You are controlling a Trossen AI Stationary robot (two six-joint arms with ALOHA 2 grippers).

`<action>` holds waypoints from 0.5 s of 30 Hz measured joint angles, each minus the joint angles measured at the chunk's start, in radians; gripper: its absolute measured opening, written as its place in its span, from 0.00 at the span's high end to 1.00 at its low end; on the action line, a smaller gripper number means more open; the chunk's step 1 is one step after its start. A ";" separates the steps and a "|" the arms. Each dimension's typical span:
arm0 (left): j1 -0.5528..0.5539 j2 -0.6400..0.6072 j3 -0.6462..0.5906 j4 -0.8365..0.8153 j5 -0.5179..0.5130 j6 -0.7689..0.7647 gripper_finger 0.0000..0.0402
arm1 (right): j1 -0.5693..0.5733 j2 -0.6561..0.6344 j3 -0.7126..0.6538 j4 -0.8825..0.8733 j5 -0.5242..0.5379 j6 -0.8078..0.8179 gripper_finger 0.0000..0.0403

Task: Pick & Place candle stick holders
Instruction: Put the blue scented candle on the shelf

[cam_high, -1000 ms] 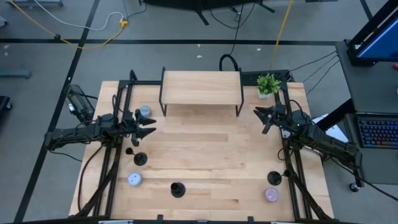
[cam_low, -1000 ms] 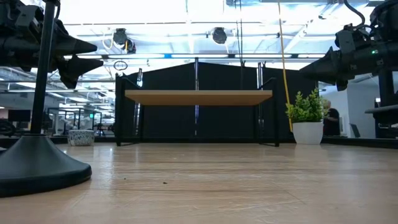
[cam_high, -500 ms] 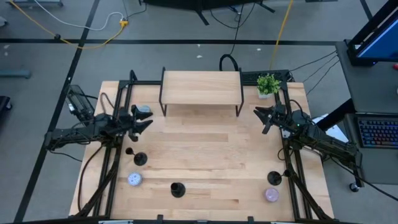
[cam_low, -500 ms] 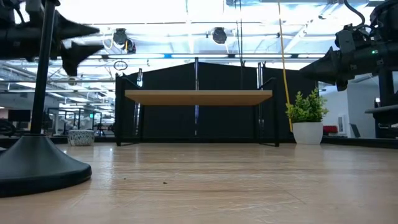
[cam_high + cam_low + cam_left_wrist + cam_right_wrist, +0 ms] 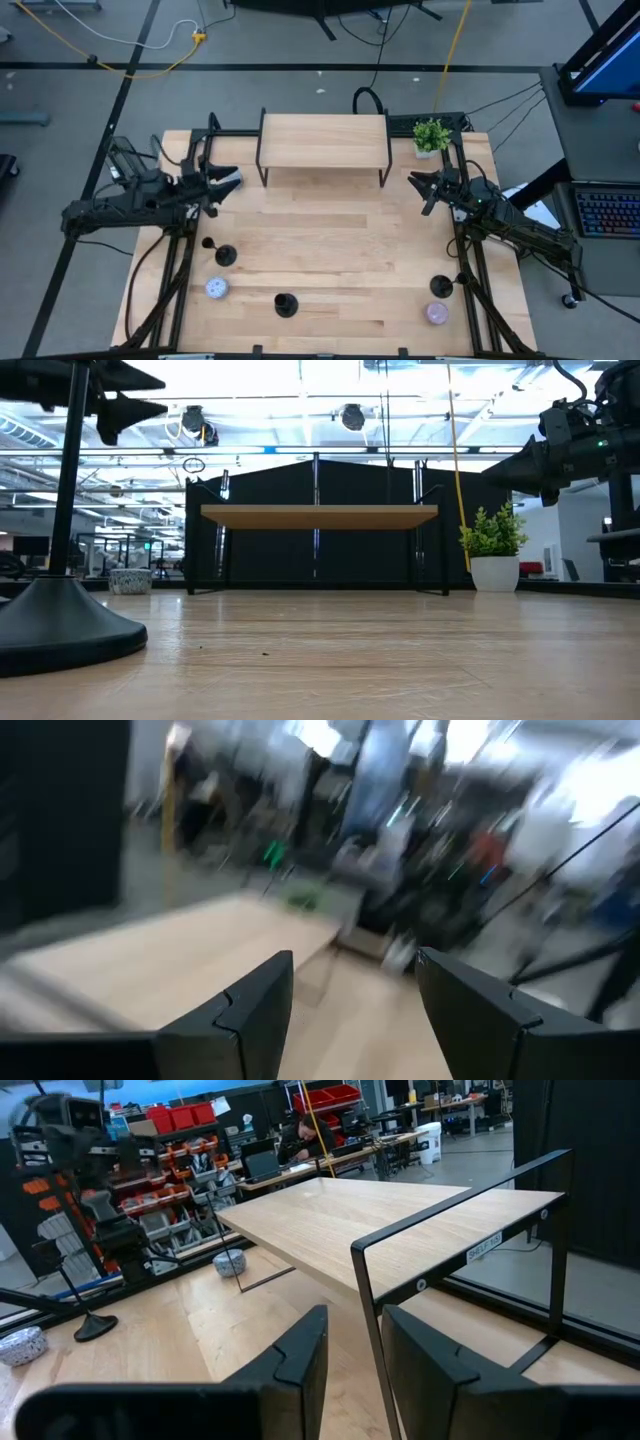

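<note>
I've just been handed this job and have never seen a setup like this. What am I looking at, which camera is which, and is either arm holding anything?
Two dark robot arms work at a wooden table. One picture looks straight down, one sits at table height, and two ride on the wrists. The left gripper and right gripper both hover open and empty near a small shelf. Three black candle holders stand near the front: one at left, one in the middle, one at right. Round tins and a potted plant also sit there.
</note>
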State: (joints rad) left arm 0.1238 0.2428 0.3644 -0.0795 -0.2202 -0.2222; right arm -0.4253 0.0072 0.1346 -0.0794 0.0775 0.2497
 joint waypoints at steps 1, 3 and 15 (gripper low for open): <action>0.000 0.044 0.045 -0.066 -0.025 0.000 0.46 | 0.000 0.000 0.000 0.000 0.000 0.000 0.78; 0.000 0.130 0.136 -0.200 -0.089 0.000 0.46 | 0.000 0.000 0.000 0.000 0.000 0.000 0.78; 0.059 0.541 0.572 -1.034 -0.231 -0.193 0.46 | 0.000 0.000 0.000 0.000 0.000 0.000 0.78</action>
State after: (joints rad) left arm 0.1826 0.7835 0.9367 -1.1139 -0.4513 -0.4148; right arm -0.4252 0.0071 0.1349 -0.0792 0.0776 0.2497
